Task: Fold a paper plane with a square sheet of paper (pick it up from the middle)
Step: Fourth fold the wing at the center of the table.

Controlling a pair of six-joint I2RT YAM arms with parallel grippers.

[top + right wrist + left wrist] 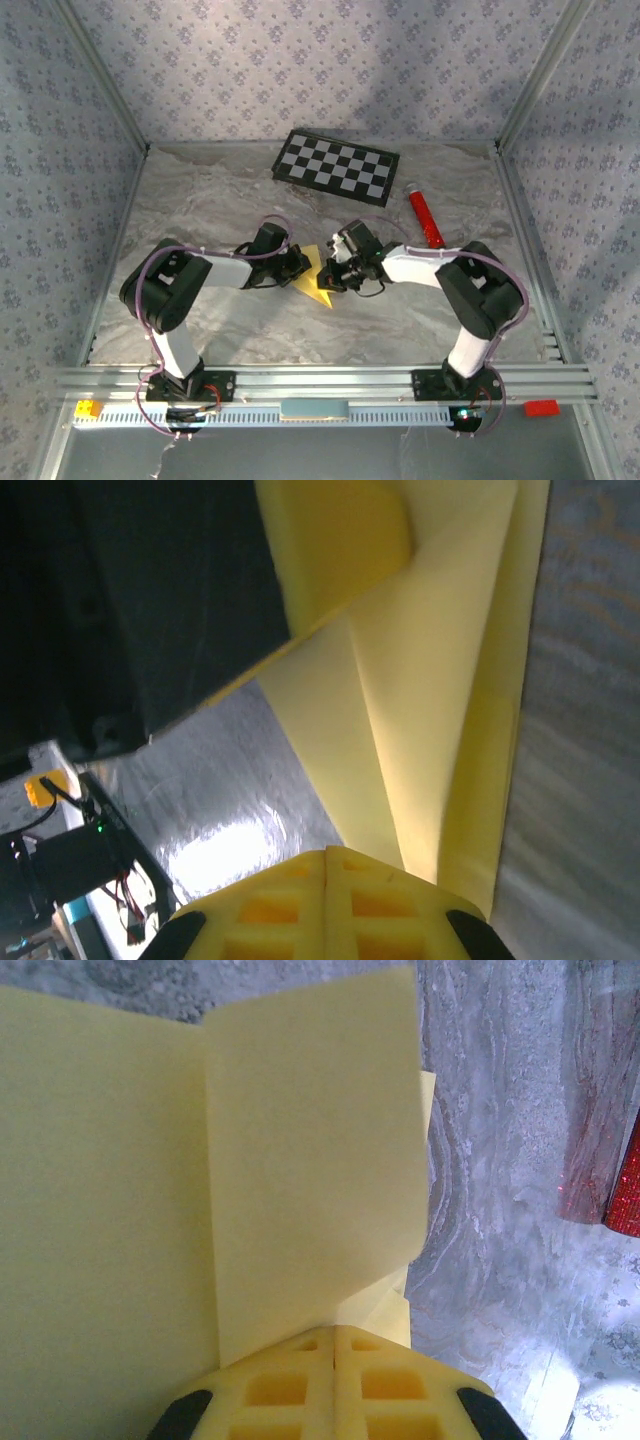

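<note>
Folded pale-yellow sheet of paper (314, 280) held up between my two tools near the middle of the table (230, 200), just in front of the arm bases, its pointed end toward the near side. The left tool (298, 266) grips it from the left, and in the left wrist view its yellow pads (300, 1390) are pressed together on the paper's (300, 1160) lower edge, with a lengthwise crease running up the sheet. The right tool (335, 276) meets it from the right. In the right wrist view its jaws are likewise closed on the layered folds (430, 730), with the left tool's yellow finger (340, 540) clamped on the far end. A red tube (424, 218) lies well apart to the far right, and a black-and-white checkerboard panel (336, 165) sits flat at the far edge.
</note>
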